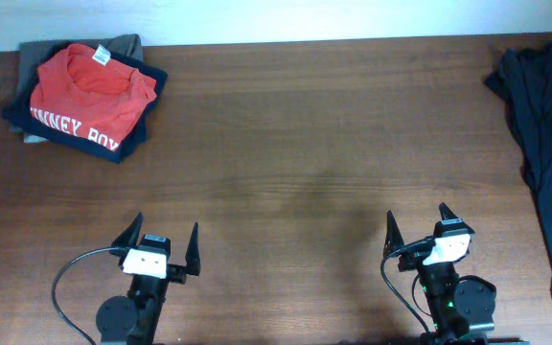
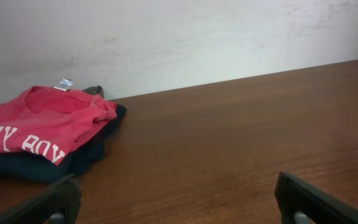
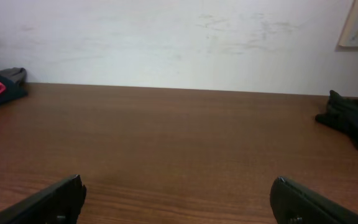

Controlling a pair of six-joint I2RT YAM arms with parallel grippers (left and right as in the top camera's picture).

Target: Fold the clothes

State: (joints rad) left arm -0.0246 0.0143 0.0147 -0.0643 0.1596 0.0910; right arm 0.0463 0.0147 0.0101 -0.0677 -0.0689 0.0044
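A folded red-orange T-shirt (image 1: pixel 89 86) with white lettering lies on top of a stack of folded clothes at the table's far left corner; the left wrist view shows the T-shirt (image 2: pixel 39 127) at left too. A dark garment (image 1: pixel 544 144) lies loose along the right edge. My left gripper (image 1: pixel 161 235) stands open near the front edge, far from the stack, nothing between its fingers. My right gripper (image 1: pixel 417 218) is open as well at the front right, holding nothing.
Under the red shirt lie a navy garment (image 1: pixel 132 139) and a grey-olive one (image 1: pixel 123 45). A white wall (image 3: pixel 166 37) runs behind the wooden table (image 1: pixel 305 144). The dark garment (image 3: pixel 353 121) shows at the right in the right wrist view.
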